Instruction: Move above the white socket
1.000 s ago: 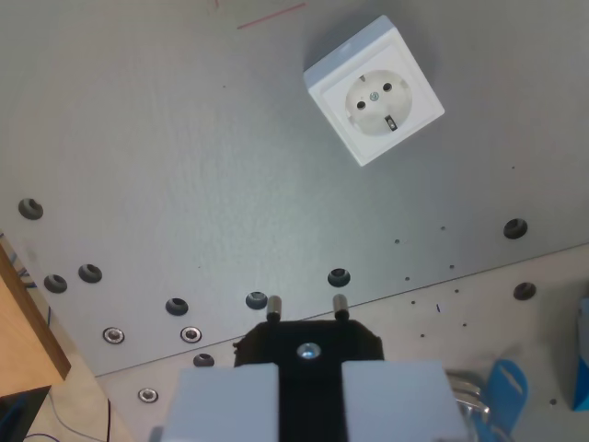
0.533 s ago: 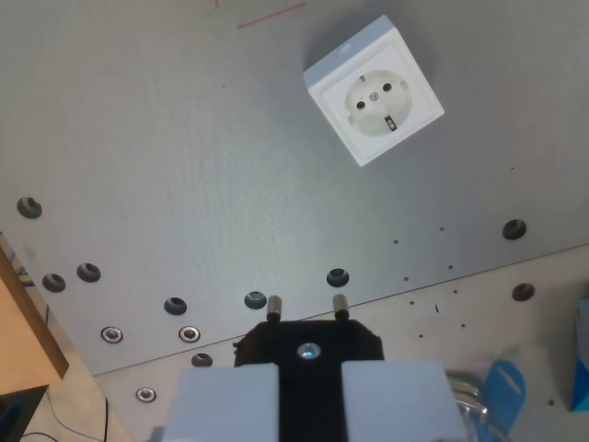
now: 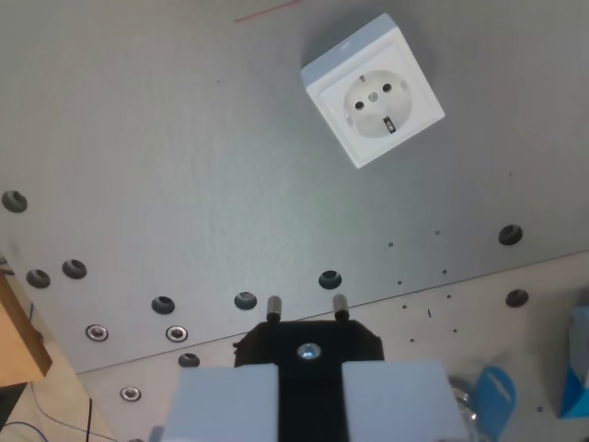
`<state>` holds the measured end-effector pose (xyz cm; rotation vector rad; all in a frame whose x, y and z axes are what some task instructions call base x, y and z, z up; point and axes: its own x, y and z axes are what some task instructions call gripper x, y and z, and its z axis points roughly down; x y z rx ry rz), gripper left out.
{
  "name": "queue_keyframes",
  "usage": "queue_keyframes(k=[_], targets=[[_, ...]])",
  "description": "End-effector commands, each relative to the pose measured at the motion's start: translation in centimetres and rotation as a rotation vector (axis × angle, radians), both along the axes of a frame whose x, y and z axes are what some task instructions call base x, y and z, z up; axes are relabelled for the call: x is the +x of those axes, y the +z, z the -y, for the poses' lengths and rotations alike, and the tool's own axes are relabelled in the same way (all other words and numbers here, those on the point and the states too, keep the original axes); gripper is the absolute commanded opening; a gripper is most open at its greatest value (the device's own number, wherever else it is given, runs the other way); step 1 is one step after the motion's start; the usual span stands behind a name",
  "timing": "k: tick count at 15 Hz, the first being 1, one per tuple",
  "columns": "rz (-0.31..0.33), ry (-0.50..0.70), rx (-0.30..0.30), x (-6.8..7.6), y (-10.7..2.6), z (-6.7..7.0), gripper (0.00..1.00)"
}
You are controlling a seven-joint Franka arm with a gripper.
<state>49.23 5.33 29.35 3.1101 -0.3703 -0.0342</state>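
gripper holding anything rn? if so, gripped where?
Yes: a black plug, clamped by its body between the gripper's white fingers, its two metal pins pointing away from the gripper. It is clear of the white socket.

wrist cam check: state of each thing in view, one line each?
white socket: empty, nothing plugged in, flat on the grey plate, rotated, toward the wrist view's upper right.
black plug: held in the jaws, two pins pointing forward, apart from the socket.
gripper: shut on the plug.
grey plate: flat, its holes open.

Grey metal table (image 3: 184,166) with bolt holes (image 3: 329,279), evenly lit.
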Motion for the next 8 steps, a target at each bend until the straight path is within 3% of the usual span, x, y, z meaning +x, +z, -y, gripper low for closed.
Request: queue_keyframes(k=[1, 8], targets=[[0.067, 0.099, 0.006, -0.2, -1.2, 0.7, 0.00], [0.079, 0.200, -0.002, -0.4, -3.6, 1.5, 0.00]])
